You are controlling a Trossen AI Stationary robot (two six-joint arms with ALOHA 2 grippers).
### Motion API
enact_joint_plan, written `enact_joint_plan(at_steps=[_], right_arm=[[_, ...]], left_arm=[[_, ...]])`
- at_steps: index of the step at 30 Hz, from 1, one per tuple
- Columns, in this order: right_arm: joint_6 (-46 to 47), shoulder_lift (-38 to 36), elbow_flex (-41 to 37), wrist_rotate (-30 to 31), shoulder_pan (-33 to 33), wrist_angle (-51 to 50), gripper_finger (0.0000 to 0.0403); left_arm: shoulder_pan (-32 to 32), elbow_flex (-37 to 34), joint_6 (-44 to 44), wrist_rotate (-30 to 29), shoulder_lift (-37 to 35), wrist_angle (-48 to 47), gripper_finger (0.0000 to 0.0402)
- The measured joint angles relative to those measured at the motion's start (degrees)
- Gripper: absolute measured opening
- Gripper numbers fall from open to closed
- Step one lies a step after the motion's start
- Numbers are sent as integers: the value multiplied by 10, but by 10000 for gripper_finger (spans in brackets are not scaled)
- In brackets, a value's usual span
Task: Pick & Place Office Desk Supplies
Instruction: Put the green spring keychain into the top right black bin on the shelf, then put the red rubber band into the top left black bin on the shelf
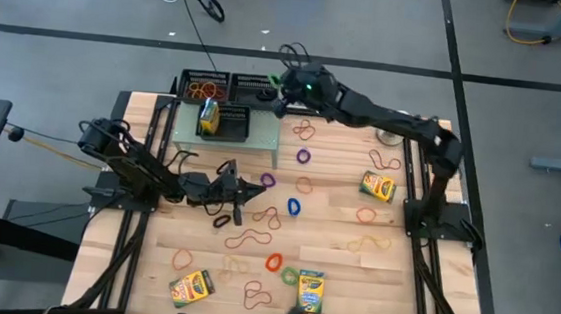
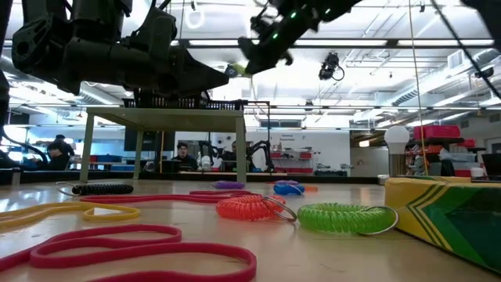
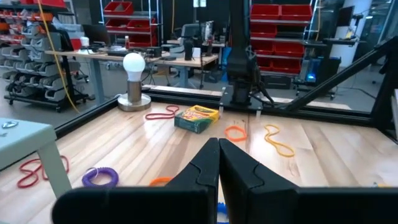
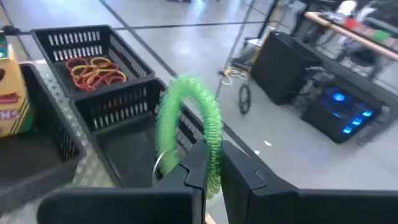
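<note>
My right gripper (image 1: 281, 85) reaches over the far left of the table, shut on a green coiled loop (image 4: 186, 118), above the black mesh trays. One tray (image 4: 59, 40) holds red and orange rubber bands (image 4: 94, 70). The tray beside it (image 4: 127, 146) lies right under the loop. A third tray (image 1: 235, 125) rests on the pale green shelf (image 1: 261, 147) with a crayon box (image 1: 208, 119) in it. My left gripper (image 1: 250, 191) hangs shut and empty, level above the table's middle left, its fingers (image 3: 239, 171) together. My right gripper pinches the green coil's lower part (image 4: 214, 168) between its two fingers. The fingers slant down, coming from the table's right toward the far left. The coil stands up as an arch beyond the fingertips, lifted clear of the trays, with a small metal ring (image 4: 158, 165) hanging from it.
Rubber bands and coils in several colours lie scattered over the wooden table (image 1: 333, 251). Crayon boxes lie at the right (image 1: 378, 187) and near the front (image 1: 191, 286), (image 1: 309, 290). A white ball on a grey stand (image 3: 134, 68) stands at the far right.
</note>
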Motion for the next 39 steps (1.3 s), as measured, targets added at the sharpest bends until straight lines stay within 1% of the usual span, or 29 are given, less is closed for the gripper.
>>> enact_joint_plan(at_steps=[3, 7, 11, 15, 18, 26, 34, 37, 39], right_arm=[[-3, 38, 22, -19, -12, 7, 31], [-15, 64, 24, -44, -19, 46, 31], [-30, 76, 24, -64, -23, 68, 33], [-33, 81, 25, -71, -23, 69, 43], [-32, 88, 25, -80, -23, 66, 54], [-26, 89, 25, -82, -23, 66, 86], [-34, 83, 24, -74, -15, 58, 138], [-38, 54, 24, -51, -9, 32, 140], [-46, 27, 24, -48, -4, -3, 125]], left_arm=[[0, 0, 2, 0, 0, 0, 11], [0, 0, 2, 0, 0, 0, 11], [0, 0, 3, 1, 0, 0, 11], [0, 0, 3, 27, 0, 0, 11], [0, 0, 3, 32, 0, 0, 11], [0, 0, -20, 30, 0, 0, 11], [0, 12, -16, 32, 0, 0, 11], [0, 17, -41, 47, 0, -8, 11], [2, 24, -50, 61, 0, -25, 11]])
